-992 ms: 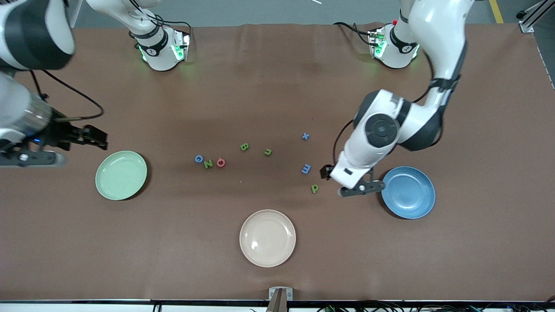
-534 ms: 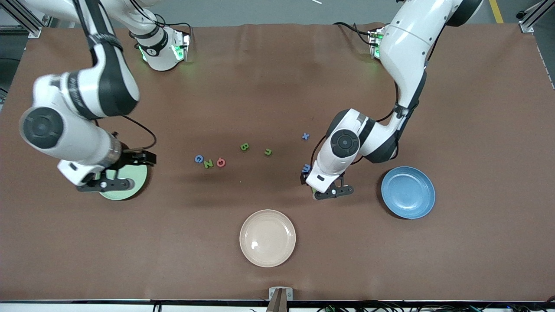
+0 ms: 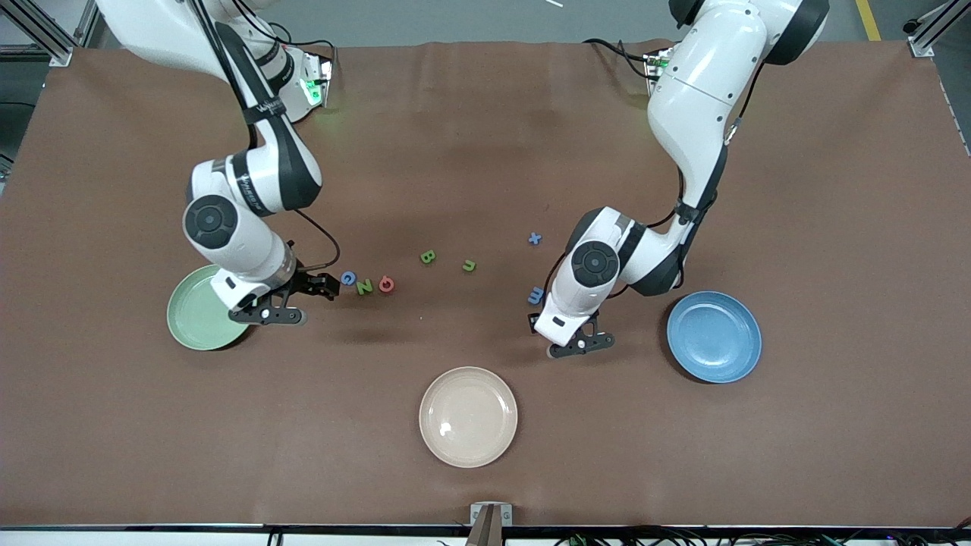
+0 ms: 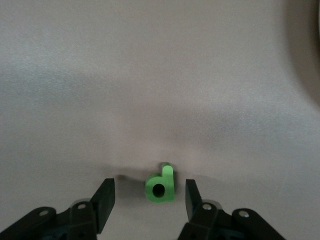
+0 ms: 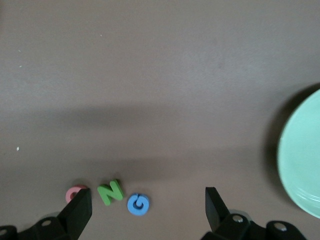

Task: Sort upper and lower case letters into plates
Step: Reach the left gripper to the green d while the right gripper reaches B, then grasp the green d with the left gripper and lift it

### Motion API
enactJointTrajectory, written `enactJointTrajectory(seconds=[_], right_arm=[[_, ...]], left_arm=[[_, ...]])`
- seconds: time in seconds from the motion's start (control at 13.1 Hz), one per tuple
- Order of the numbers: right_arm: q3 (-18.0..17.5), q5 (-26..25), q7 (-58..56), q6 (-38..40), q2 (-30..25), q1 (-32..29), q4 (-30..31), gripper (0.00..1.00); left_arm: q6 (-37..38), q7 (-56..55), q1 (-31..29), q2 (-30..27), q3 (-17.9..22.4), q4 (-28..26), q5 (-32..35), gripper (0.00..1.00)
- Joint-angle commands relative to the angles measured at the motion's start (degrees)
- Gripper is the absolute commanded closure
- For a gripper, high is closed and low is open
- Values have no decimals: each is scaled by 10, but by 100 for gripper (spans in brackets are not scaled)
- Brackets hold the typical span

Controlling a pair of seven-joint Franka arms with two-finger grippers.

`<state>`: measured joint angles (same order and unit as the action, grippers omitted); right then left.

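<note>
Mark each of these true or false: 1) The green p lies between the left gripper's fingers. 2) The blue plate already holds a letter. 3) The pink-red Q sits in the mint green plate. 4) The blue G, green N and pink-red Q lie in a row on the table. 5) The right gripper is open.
1) True: the green p lies on the table between the fingers of the left gripper, with gaps on both sides.
2) False: the blue plate holds nothing.
3) False: the pink-red Q lies on the table, apart from the mint green plate.
4) True: the blue G, green N and Q lie side by side.
5) True: the right gripper is open, holding nothing.
</note>
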<state>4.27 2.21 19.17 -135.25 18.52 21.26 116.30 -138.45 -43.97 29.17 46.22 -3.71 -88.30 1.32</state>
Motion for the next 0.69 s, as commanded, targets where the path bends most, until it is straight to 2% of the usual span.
enactJointTrajectory(seconds=[0.0,0.23,0.31,0.46,0.61], right_arm=[[4,13,38,-29,-17,20,33,0],[4,13,40,-30,-7,21,33,0],[4,13,40,-29,-5,20,34,0],[4,13,44,-27,-3,24,32,0],[4,13,150,-21,-4,58,24,1]], left_arm=[[-2,-14,11,11,9,16,12,43],[-2,-14,12,11,9,15,12,57],[-2,-13,10,11,8,15,12,68],[-2,-9,5,5,8,15,12,95],[1,-8,-1,-1,9,14,13,99]])
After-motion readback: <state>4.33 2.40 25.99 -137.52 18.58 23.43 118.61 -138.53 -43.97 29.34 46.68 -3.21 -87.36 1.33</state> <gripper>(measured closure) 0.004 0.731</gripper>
